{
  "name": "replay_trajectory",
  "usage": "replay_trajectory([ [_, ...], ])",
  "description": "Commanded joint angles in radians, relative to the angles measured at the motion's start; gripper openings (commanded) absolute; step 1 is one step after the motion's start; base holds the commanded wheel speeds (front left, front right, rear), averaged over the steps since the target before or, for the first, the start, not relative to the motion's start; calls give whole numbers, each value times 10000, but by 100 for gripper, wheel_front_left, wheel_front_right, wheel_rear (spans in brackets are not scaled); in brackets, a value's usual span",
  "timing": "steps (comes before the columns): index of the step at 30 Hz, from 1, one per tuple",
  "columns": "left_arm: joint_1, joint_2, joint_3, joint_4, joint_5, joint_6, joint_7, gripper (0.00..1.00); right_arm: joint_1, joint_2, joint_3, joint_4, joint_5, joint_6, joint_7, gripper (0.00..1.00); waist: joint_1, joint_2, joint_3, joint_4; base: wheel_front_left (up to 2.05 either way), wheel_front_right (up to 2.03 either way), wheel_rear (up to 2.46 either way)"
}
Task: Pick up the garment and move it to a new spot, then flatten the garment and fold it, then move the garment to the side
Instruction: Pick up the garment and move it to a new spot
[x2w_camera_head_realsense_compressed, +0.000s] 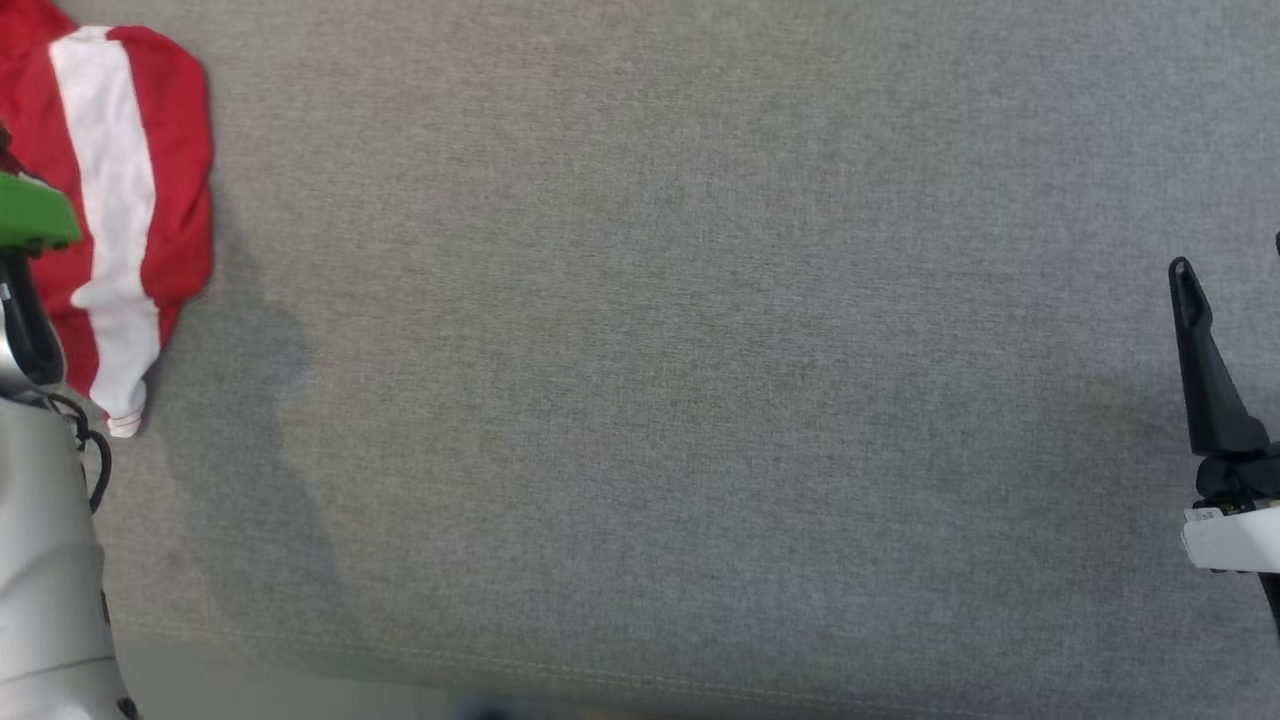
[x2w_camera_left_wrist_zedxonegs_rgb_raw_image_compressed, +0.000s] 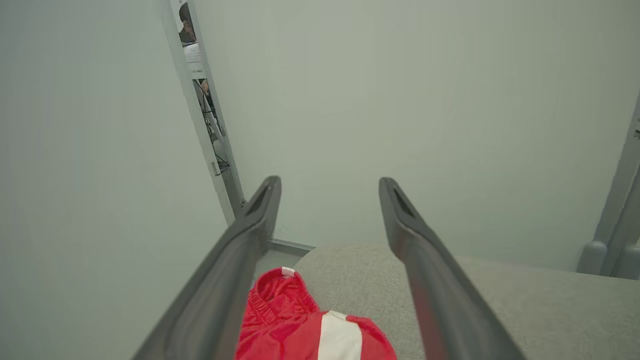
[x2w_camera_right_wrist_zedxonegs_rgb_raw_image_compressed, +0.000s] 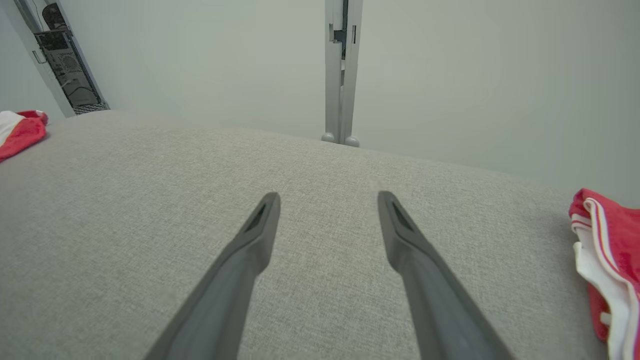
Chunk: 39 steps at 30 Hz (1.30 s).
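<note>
grey fabric surface spreads across the head view; the red garment with a broad white stripe lies bunched at its upper left. left wrist view: the left gripper hangs spread and empty above that garment. right wrist view: the right gripper is spread over the fabric, a second red and white garment off to its right.
</note>
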Motion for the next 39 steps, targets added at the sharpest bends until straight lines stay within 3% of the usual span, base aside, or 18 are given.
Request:
replay_trajectory([
  [1, -365, 182, -15, 345, 9, -28, 17, 100, -145, -39, -76, -129, 82, -16, 51, 100, -1, 0, 980, -745, 0, 0, 0],
  [12, -1712, 770, -331, 3665, 38, -182, 956, 100, -323, -71, -356, -436, 164, -16, 191, 100, -1, 0, 1549, -797, 0, 0, 0],
  [23, -2274, 980, -446, 6379, -291, -253, 3191, 100, -450, 4, -326, -399, 119, -14, 215, 100, -1, 0, 1586, -945, 0, 0, 0],
  [24, -2325, 985, -426, 6522, -327, -284, 3334, 48, -465, -4, -321, -385, 139, -16, 214, 100, -1, 0, 1581, -954, 0, 0, 0],
  [25, -2372, 1003, -434, 6609, -325, -292, 3388, 36, -469, 5, -313, -380, 151, -14, 213, 100, -1, 0, 1580, -960, 0, 0, 0],
  [26, -2420, 1019, -461, 6670, -335, -334, 3358, 0, -472, 3, -310, -361, 169, -14, 207, 100, -1, 0, 1579, -965, 0, 0, 0],
  [39, -3159, 1000, -808, 6412, -235, -421, 1544, 0, -591, 174, -85, -25, 176, -16, 93, 100, -1, 0, 1011, -930, 0, 0, 0],
])
